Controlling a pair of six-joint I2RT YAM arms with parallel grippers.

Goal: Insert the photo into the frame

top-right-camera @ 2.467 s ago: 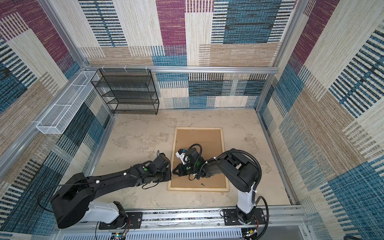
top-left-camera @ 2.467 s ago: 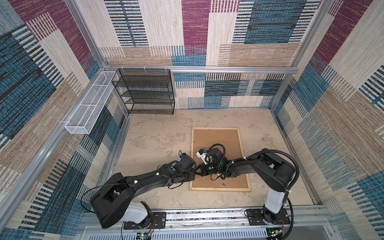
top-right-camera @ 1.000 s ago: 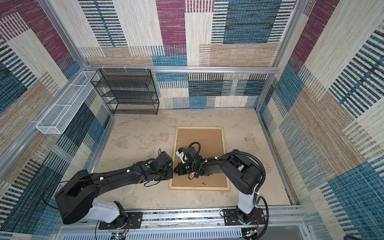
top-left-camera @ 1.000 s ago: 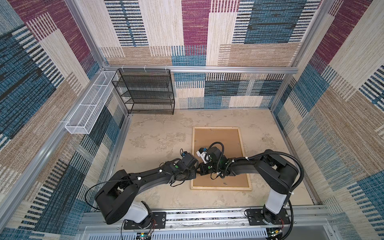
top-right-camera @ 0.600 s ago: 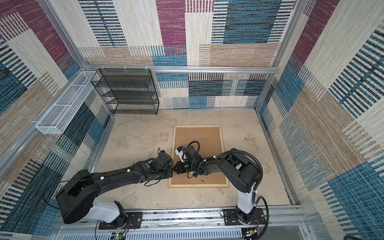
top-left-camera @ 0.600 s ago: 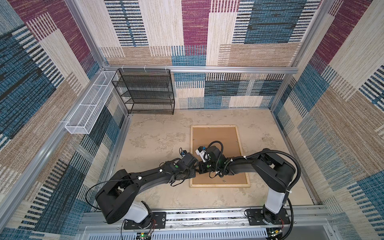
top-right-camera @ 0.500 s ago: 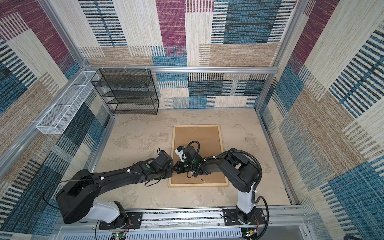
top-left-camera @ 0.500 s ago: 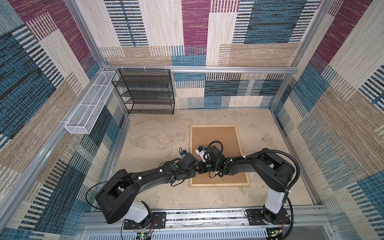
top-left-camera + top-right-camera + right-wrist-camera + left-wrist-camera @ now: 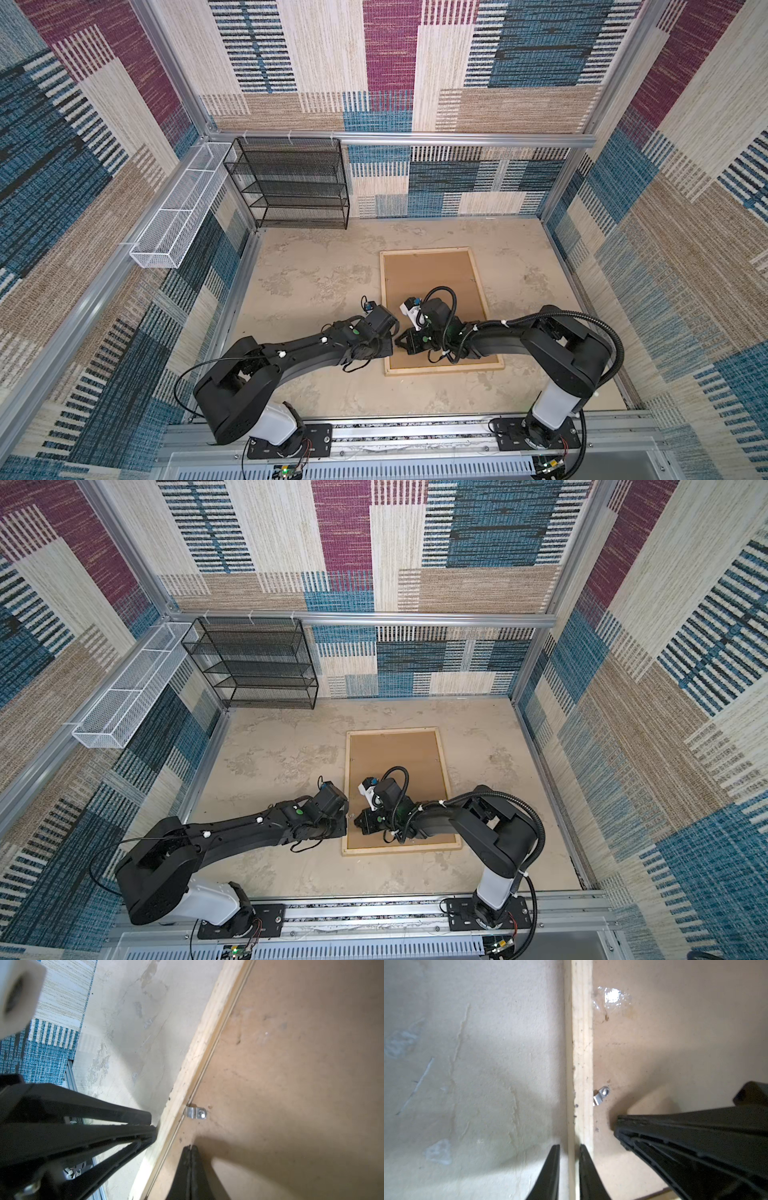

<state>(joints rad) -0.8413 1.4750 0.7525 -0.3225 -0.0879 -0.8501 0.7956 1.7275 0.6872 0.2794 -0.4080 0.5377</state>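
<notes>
Tabletop (image 9: 316,266) carries only the frame (image 9: 432,260), lying back-up in both top views with the brown backing board (image 9: 428,282) seated inside its pale wood rails. The photo shows nowhere on the table. My judgement is that it already sits beneath the board, so the step in hand is fastening the back rather than loading.

Both arms meet at the frame's long rail nearest the left arm. The left gripper (image 9: 569,1147) straddles that rail, one finger outside it and one over its top. The wrist view is too close and cropped to tell whether it pinches the wood or stands loose. The right gripper (image 9: 190,1147) is clenched on nothing, its joined tips resting on the board just beside a small metal tab (image 9: 196,1113) that reaches from the rail over the board's edge.

Next, the closed tips probably need a short, low nudge on that tab while the rail stays steadied.
</notes>
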